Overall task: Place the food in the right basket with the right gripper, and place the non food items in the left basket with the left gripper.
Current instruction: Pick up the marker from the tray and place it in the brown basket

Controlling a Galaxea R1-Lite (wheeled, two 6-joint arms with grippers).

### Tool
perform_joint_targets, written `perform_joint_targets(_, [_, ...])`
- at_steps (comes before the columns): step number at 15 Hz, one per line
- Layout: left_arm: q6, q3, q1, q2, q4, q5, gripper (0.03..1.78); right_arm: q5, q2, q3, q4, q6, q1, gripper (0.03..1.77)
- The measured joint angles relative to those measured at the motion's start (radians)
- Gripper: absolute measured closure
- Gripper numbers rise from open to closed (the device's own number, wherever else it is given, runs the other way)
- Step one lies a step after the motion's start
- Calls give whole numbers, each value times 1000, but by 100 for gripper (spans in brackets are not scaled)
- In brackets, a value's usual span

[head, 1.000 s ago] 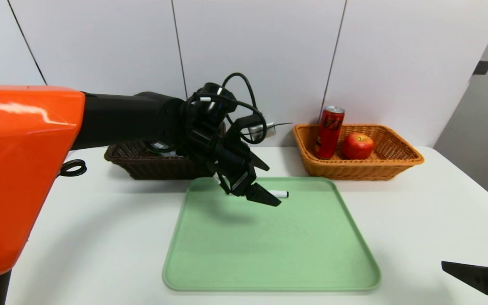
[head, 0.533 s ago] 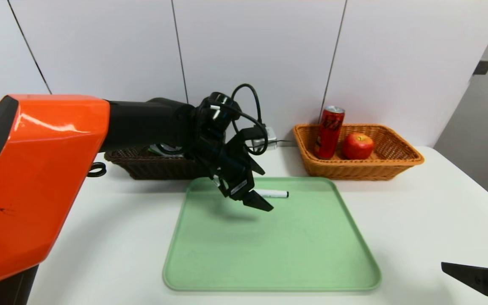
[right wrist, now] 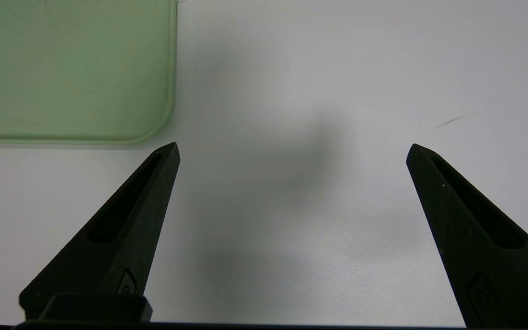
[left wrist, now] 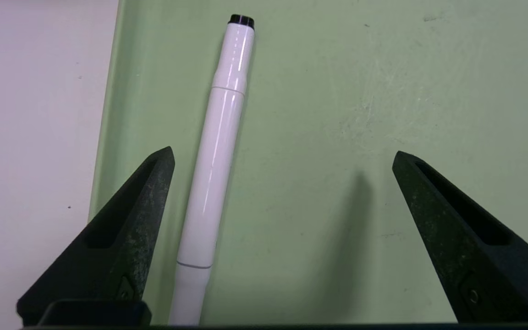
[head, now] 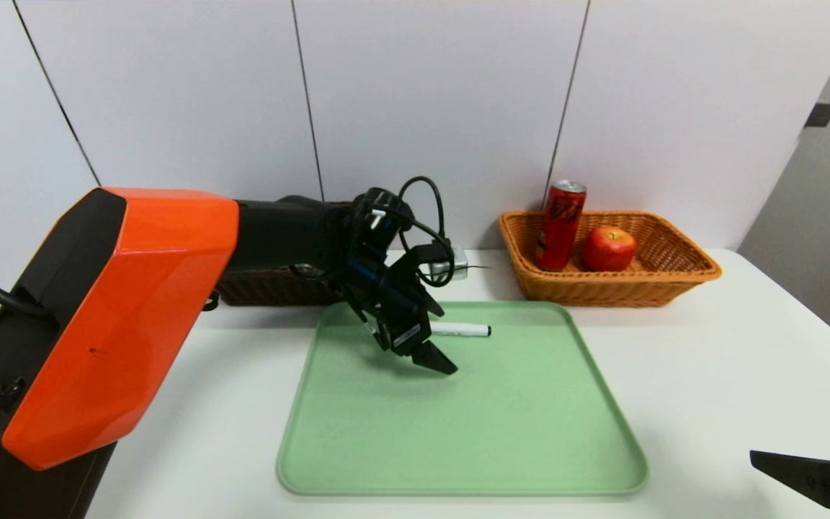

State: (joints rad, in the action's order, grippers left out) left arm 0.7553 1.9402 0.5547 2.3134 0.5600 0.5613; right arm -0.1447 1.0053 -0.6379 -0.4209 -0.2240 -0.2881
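Observation:
A white marker pen (head: 467, 330) with a black end lies on the green tray (head: 472, 432) near its far edge. My left gripper (head: 446, 344) hangs open just above the tray. In the left wrist view the pen (left wrist: 218, 156) runs lengthwise between the open fingers (left wrist: 283, 151), close to one finger and touching neither. The orange right basket (head: 681, 282) holds a red can (head: 559, 225) and a red apple (head: 608, 247). The dark brown left basket (head: 271, 290) is mostly hidden behind my left arm. My right gripper (right wrist: 291, 145) is open and empty over bare table at the near right.
A small white box with a cable (head: 452, 262) is mounted on my left gripper. The wall stands right behind the baskets. The tray's near right corner (right wrist: 108, 91) shows in the right wrist view.
My left arm has dropped, carrying the open gripper down and slightly left toward the tray, so more of the pen shows. The right gripper has stayed put.

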Motion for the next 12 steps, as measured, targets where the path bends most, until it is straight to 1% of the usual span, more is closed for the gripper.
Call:
perform_joint_targets(3, [0,2,-4,18,-17,0,12,2,1,3,0,-12,0,9])
perform_joint_targets(12, [-1,5,-16,34,-33,2,12,3,4,1,0,-11,-2,9])
